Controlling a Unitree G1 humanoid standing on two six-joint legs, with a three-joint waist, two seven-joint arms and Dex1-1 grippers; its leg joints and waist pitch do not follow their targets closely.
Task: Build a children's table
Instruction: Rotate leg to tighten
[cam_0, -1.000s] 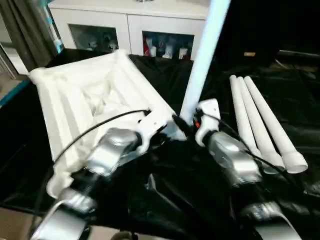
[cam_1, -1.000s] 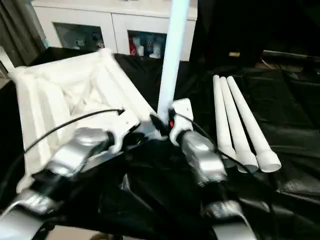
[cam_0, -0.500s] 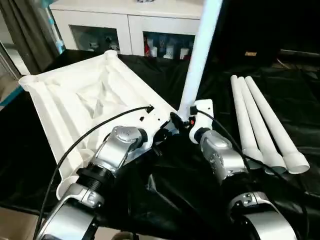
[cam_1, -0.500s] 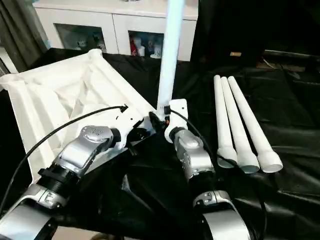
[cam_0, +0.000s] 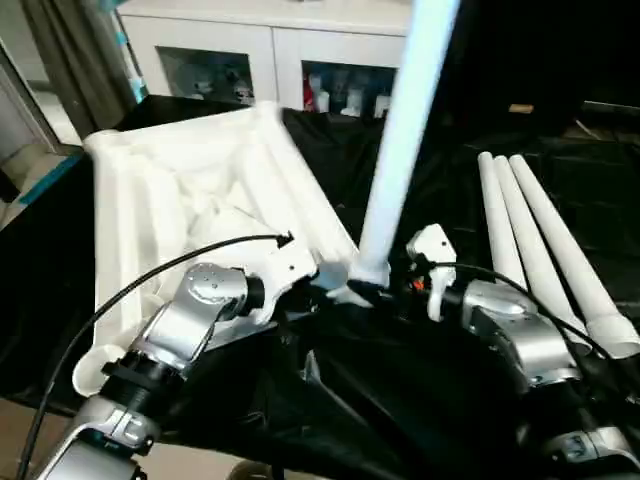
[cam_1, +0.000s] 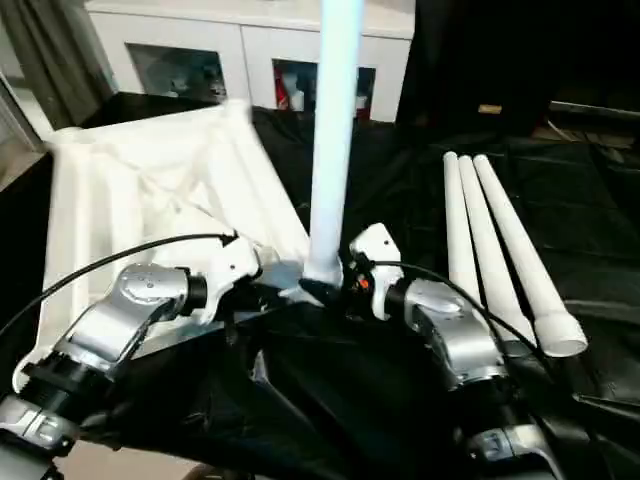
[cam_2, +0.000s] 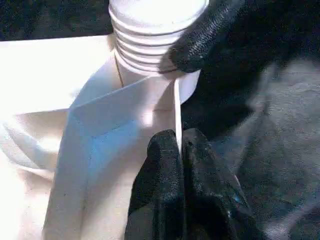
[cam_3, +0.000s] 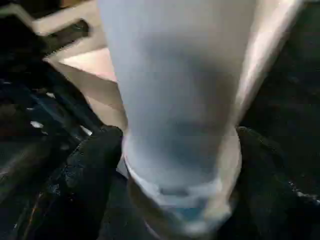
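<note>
White tabletop (cam_0: 190, 190) upside down on black cloth (cam_0: 400, 400), upright leg (cam_1: 335, 140) in its near corner socket, right gripper (cam_3: 175, 165) parted around leg base, left gripper (cam_2: 179, 150) pinched on tabletop edge, three legs (cam_0: 545, 250) lying right

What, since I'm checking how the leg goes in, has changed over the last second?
The silver right forearm swung outward to the robot's right, the right pincer staying at the base of the upright white tubular leg. Unchanged: the left pincer shut on a rib of the white plastic tabletop, three spare white legs lying side by side.
</note>
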